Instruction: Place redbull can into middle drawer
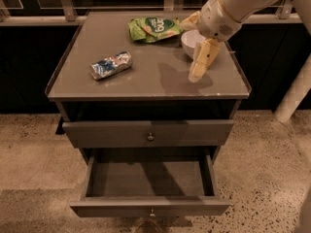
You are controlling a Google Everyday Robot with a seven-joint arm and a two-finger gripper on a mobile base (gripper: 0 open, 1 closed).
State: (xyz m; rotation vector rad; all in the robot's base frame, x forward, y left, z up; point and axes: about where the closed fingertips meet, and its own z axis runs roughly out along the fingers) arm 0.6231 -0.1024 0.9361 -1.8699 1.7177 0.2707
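Observation:
The redbull can (111, 65) lies on its side on the left part of the cabinet top (146, 84), silver and blue. The middle drawer (149, 188) is pulled open below, with nothing inside; its small knob (152, 212) shows at the front. My gripper (201, 62) hangs above the right part of the top, just in front of the white bowl (192, 41), well to the right of the can and apart from it. It holds nothing that I can see.
A green snack bag (154, 29) lies at the back of the top. The upper drawer (148, 132) is closed. A white post (296, 89) stands at the right. Speckled floor surrounds the cabinet.

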